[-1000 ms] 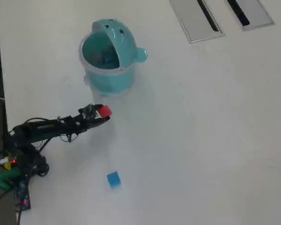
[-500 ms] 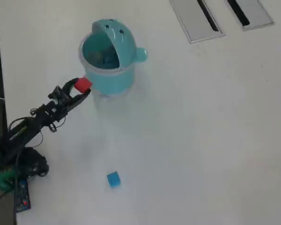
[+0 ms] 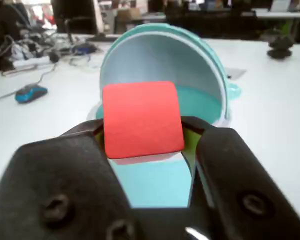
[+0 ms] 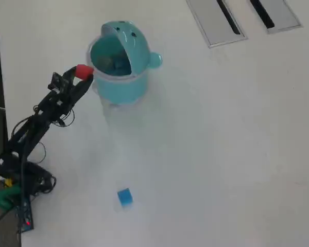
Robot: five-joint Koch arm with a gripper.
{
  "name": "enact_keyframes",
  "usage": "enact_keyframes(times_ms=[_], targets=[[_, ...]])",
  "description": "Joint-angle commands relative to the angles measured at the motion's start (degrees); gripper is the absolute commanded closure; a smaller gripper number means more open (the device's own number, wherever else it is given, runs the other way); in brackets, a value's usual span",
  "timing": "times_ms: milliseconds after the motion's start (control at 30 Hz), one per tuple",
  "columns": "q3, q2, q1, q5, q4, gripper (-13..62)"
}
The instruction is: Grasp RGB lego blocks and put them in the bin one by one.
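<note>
Hand [image 3: 142, 131] pinches smooth red cube [image 3: 141, 119] beside round teal bin [image 4: 118, 82].

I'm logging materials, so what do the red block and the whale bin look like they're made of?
Red block: probably matte plastic, going by its even color and rounded corners. Whale bin: likely smooth molded plastic, with a uniform teal and a faint sheen inside its lid.
</note>
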Motion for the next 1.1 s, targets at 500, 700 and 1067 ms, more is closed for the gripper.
enact_keyframes(times_ms=[500, 700, 1067], targets=[[-35.33, -30.50, -1.58, -1.49, -9.76, 37.9], [-38.41, -34.19, -0.18, -1.41, -10.55, 37.9], [-37.97, -34.98, 1.76, -12.30, -11.43, 22.1]])
